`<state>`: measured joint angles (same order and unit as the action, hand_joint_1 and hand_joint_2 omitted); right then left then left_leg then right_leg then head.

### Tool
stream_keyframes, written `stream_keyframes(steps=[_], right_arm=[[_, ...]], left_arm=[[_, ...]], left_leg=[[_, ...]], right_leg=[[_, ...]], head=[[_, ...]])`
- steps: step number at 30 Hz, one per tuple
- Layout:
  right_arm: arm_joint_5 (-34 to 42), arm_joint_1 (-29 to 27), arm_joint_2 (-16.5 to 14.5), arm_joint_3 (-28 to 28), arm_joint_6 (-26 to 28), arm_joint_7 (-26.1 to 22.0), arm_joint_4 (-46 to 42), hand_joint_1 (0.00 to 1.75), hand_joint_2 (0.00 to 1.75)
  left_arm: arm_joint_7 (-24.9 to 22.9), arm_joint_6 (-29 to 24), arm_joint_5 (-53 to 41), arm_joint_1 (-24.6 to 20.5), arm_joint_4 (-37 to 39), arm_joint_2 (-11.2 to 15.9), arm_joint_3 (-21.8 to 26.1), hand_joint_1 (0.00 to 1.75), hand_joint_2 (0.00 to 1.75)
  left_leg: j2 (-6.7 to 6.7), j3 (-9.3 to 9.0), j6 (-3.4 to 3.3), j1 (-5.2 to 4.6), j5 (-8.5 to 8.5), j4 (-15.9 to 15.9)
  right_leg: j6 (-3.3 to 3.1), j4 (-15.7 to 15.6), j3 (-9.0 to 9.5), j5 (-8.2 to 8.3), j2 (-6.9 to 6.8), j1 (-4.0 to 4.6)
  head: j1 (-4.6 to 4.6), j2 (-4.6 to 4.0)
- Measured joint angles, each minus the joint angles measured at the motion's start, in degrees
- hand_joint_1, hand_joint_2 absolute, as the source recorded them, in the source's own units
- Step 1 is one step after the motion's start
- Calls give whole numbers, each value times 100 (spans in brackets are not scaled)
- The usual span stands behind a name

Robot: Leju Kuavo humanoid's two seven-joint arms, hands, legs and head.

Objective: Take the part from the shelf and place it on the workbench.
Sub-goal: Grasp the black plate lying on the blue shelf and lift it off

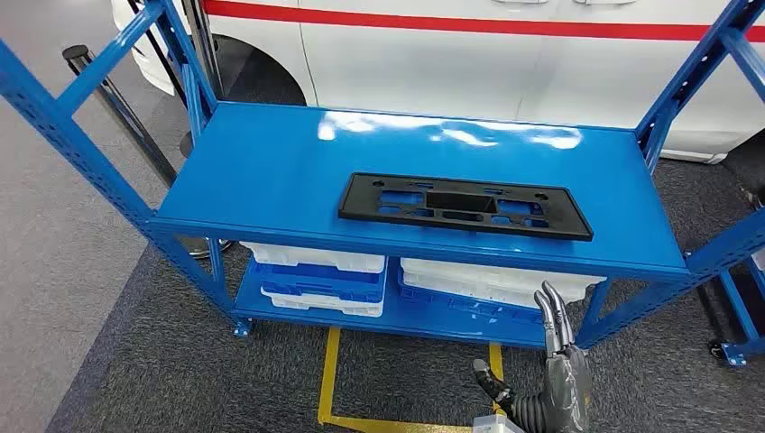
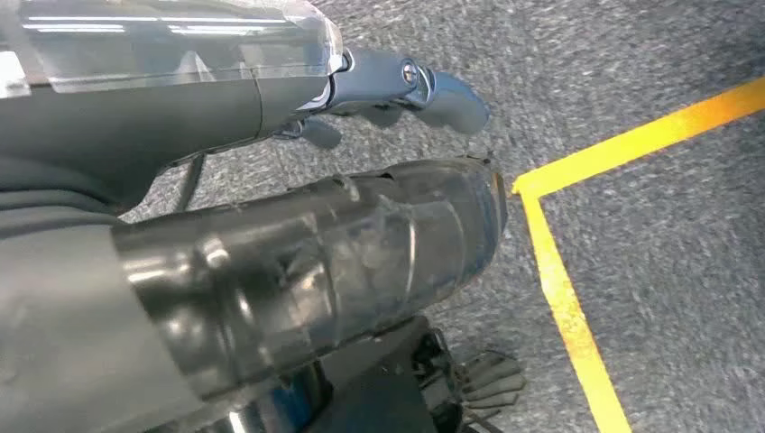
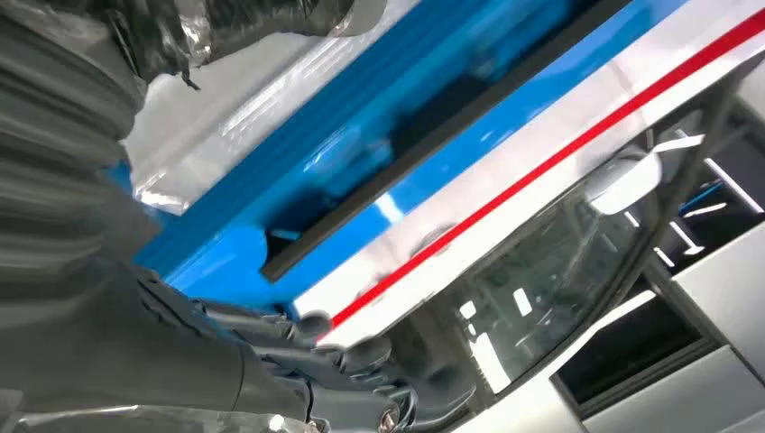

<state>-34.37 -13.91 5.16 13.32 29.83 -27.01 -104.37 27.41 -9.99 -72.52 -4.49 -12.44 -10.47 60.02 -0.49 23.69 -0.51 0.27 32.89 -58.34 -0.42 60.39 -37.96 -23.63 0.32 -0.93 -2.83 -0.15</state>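
Flat on the shelf's top deck, the part waits with no hand on it.

Right now the part (image 1: 465, 206), a long black plastic panel with rectangular cut-outs, lies across the middle of the blue shelf (image 1: 271, 171), nearer the front edge than the back. Below it, on the lower deck, sit stacked white and blue trays (image 1: 316, 275). The right hand (image 1: 559, 361) is raised in front of the shelf, below the front edge and well apart from the part, its dark fingers (image 1: 552, 311) pointing up, spread and holding nothing. The left hand (image 2: 397, 90) hangs over grey carpet beside yellow floor tape (image 2: 559, 280), its fingers loosely apart with nothing in them. Behind the shelf stands a white vehicle with a red stripe (image 1: 469, 23).
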Motion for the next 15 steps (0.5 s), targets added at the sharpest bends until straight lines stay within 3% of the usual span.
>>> stream_keyframes(steps=[2, 3, 5, 6, 7, 8, 10, 11, 12, 15], right_arm=[[-15, 0, 1, -1, -1, 4, -1, 0, 175], [-28, 0, 2, -1, -1, 10, -2, 0, 175], [-43, 0, 2, -1, -1, 19, -2, 0, 175], [-48, -1, 2, -1, 0, 26, -2, 0, 175], [-51, -3, 2, -1, 0, 33, -2, 0, 175], [-54, -4, 2, -1, -1, 40, -2, 0, 175], [-59, -4, 2, -1, -2, 51, -2, 0, 175], [-60, -4, 3, -1, -3, 57, 1, 0, 175], [-62, -5, 4, -1, -4, 65, 4, 0, 175], [-78, -15, 9, -1, -6, 81, 8, 0, 175]], left_arm=[[-3, -21, 0, -3, 0, 0, 0, 0, 0], [-7, -46, -1, -4, 0, 0, 0, 0, 0], [-17, -99, -6, -4, 0, 0, 0, 0, 0], [-23, -123, -11, 0, 0, 0, 0, 0, 0], [-27, -145, -15, 6, 0, 0, 0, 0, 0], [-31, -162, -19, 9, 0, 0, 0, 0, 0], [-33, -204, -22, 11, 0, 0, 0, 0, 0], [-33, -230, -24, 8, 0, 1, 0, 0, 0], [-33, -259, -27, 3, 0, 2, 0, 0, 0], [-32, -334, -34, 0, 0, 2, -1, 0, 0]], left_leg=[[6, 194, 12, 5, -6, -349], [9, 405, 26, 10, 53, -686], [12, 872, 43, 14, 375, -1283], [12, 1050, 45, 14, 531, -1418], [12, 1159, 37, 14, 578, -1408], [12, 1194, 19, 13, 457, -1237], [9, 1102, -47, -6, -165, -598], [6, 1057, -79, -27, -369, -330], [-1, 1024, -108, -47, -506, -167], [-10, 982, -168, -50, -632, -78]], right_leg=[[-36, -56, 89, -34, -7, -2], [-64, -101, 169, -70, -12, -4], [-100, -138, 300, -158, -13, 13], [-106, -142, 362, -207, -6, 24], [-111, -142, 427, -257, 4, 35], [-112, -142, 501, -309, 14, 47], [-105, -140, 648, -406, 24, 71], [-89, -133, 699, -450, 33, 82], [-64, -124, 728, -488, 39, 92], [22, -107, 757, -569, 53, 104]], head=[[6, 0], [9, 0], [13, 0], [13, 0], [13, 0], [13, 0], [10, 0], [11, 0], [16, 0], [29, 0]])
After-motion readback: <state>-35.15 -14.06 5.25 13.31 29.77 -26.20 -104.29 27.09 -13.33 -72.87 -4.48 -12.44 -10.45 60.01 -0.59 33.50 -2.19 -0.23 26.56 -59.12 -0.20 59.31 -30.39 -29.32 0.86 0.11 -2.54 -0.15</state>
